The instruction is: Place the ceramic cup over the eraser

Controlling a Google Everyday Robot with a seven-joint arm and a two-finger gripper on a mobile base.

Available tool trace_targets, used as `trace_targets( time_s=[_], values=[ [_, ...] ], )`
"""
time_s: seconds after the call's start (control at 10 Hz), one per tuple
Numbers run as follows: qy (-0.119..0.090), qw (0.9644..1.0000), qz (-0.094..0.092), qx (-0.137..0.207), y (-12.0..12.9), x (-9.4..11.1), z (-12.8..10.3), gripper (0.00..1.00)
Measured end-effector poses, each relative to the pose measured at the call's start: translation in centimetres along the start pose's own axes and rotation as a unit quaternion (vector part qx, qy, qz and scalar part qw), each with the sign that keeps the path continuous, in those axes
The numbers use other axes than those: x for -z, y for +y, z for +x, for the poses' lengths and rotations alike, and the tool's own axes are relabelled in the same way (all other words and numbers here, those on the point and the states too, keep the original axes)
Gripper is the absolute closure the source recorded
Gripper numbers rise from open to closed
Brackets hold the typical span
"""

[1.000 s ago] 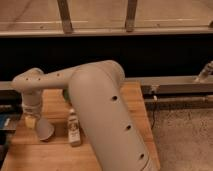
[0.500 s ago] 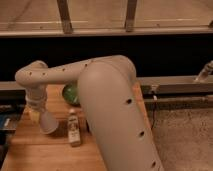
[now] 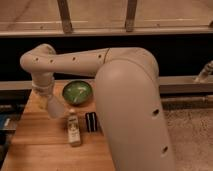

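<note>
While the gripper hangs over the left part of the table, just under the arm's bent wrist, it is clamped on the ceramic cup. The cup is tilted and, by my reading, clear of the wood. The eraser sits near the middle of the table, to the right of the cup and apart from it.

Watch 3 things. The white bottle lies between cup and eraser, just beside the eraser. A low, straight sweep to the right would likely knock it, so you would want to lift over it. The cup is tilted. If you lower it over the eraser before it is squared mouth-down, the rim could land on the eraser and leave the cup propped or push the block away. With the bottle so close, the rim may also catch on it as the cup comes down. The green bowl sits behind both and is less of a threat.

The surface is a pale wooden tabletop, flat and smooth-looking. The arm's bulky body hides its right side. Behind it runs a dark band under a pale ledge with 2 metal posts. To the right there is speckled floor.
</note>
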Motion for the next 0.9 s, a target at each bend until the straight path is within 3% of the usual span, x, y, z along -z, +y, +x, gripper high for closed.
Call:
trace_targets(
  time_s=[0.4,0.7,0.9],
  values=[
    [-0.019,0.9981,0.030,-0.051,-1.7,3.3,5.0,1.00],
    [-0.041,0.9926,0.045,-0.105,-2.0,5.5,10.4,1.00],
    [-0.048,0.9886,0.057,-0.131,-2.2,7.1,12.6,1.00]
  ],
)
